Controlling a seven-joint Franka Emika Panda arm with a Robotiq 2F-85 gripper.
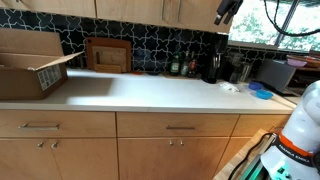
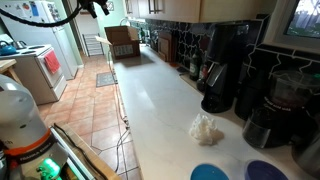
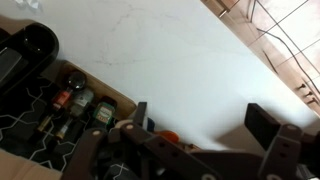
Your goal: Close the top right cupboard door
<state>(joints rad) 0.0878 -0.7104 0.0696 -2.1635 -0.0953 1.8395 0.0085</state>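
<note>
**Top Right Cupboard Door: Handling Properties and Contact Point**

**Location.** In an exterior view the end effector sits at the upper border of the frame, high above the tabletop. The top right cupboard door lies just beside the end effector at the same height, on the side toward the cardboard box. Only the lower strip of the door is in frame. How far it stands ajar cannot be told.

**End effector state.** In the wrist view the fingers stand well apart with nothing between them, so the end effector is released and carries no load. Beneath it lie the white tabletop and a row of bottles.

**Handling properties (judged).**
- The door is a flat wooden panel and is expected to be stiff, not fragile, and moderately light.
- Being hinged, it probably swings with little resistance until it meets the cabinet frame.
- A vertical bar handle is visible on the strip shown.
- The finished face looks smooth, so a contact pad may slide across it.

**Where to take hold (judged).**
- No grasp is required. A push on the outer face suffices.
- Make contact near the free edge, away from the hinges, for best leverage.
- Keep the fingers on the face only. A finger wrapped around the edge risks being pinched against the frame.
</note>
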